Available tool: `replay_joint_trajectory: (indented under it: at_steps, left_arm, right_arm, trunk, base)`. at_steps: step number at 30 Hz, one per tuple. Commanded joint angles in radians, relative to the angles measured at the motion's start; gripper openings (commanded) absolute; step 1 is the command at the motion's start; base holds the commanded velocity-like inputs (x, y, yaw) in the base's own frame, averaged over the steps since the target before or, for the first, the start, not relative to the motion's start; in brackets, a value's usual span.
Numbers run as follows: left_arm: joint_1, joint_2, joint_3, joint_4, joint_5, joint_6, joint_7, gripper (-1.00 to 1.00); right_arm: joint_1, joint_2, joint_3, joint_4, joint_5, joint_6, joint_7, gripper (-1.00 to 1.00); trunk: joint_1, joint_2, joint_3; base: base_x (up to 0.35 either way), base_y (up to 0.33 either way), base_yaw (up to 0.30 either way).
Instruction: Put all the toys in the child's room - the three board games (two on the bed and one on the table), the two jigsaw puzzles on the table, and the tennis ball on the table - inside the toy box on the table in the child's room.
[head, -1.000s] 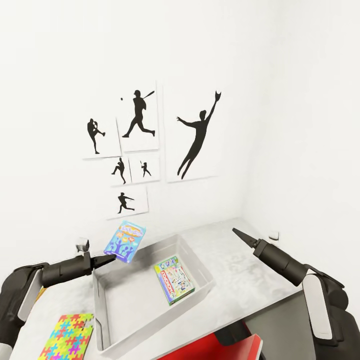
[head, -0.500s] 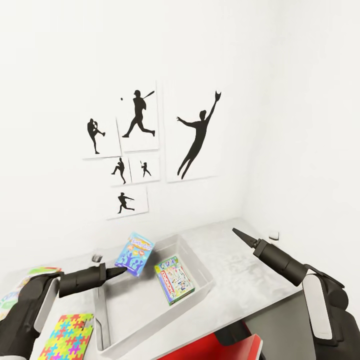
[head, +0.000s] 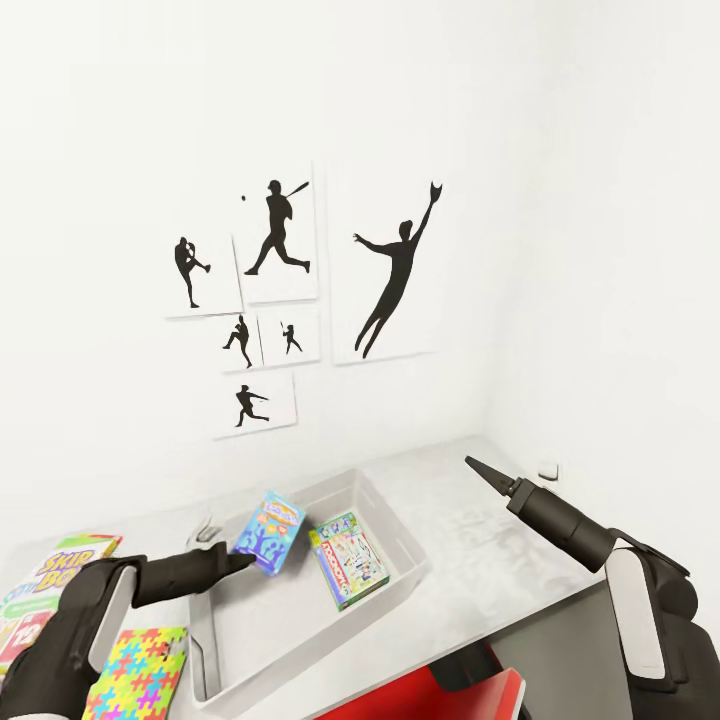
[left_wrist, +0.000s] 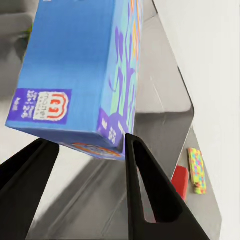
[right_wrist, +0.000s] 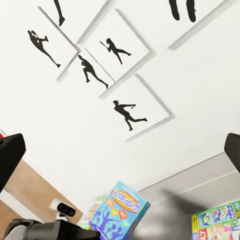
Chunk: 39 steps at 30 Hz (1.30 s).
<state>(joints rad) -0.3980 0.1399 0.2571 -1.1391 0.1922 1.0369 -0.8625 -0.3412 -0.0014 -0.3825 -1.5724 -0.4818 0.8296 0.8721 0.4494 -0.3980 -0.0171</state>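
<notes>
As counted: one board game (head: 300, 550) over toy box (head: 400, 545).

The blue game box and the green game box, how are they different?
The blue game box is tilted up over the toy box, at the tips of the left gripper; the green game box lies flat on the bin's floor, untouched. The blue game box looks smaller than the green game box. The green one has a white busy cover. Both are flat printed boxes.

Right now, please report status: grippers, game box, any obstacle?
Left gripper open, blue board game tilted at its tips over toy box. Right gripper raised, empty. Green-edged game inside.
</notes>
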Motion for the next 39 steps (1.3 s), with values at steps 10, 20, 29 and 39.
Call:
replay_joint_trajectory:
  at_steps: [10, 20, 29, 39]
  left_arm:
    - [-0.001, -0.026, -0.002, 0.070, 0.010, 0.002, 0.133, -1.00]
    - [-0.001, -0.076, -0.002, 0.077, 0.009, 0.001, 0.192, -1.00]
    - [-0.001, -0.092, -0.002, 0.117, 0.009, -0.002, 0.198, -1.00]
    - [-0.001, -0.103, 0.001, 0.130, 0.014, -0.006, 0.278, -1.00]
  right_arm:
    - [-0.001, 0.000, -0.001, 0.000, -0.001, 0.005, 0.002, 1.00]
    - [-0.001, 0.000, -0.001, 0.000, -0.001, 0.005, 0.002, 1.00]
    - [-0.001, 0.000, -0.001, 0.000, -0.001, 0.005, 0.002, 1.00]
    - [-0.001, 0.000, -0.001, 0.000, -0.001, 0.005, 0.001, 1.00]
  trunk:
    - [0.001, -0.002, -0.002]
    - [0.001, -0.002, -0.002]
    - [0.001, -0.002, -0.002]
    - [0.001, -0.002, -0.002]
  base:
    - [0.000, 0.000, 0.000]
    - [0.000, 0.000, 0.000]
    - [0.000, 0.000, 0.000]
    - [0.000, 0.000, 0.000]
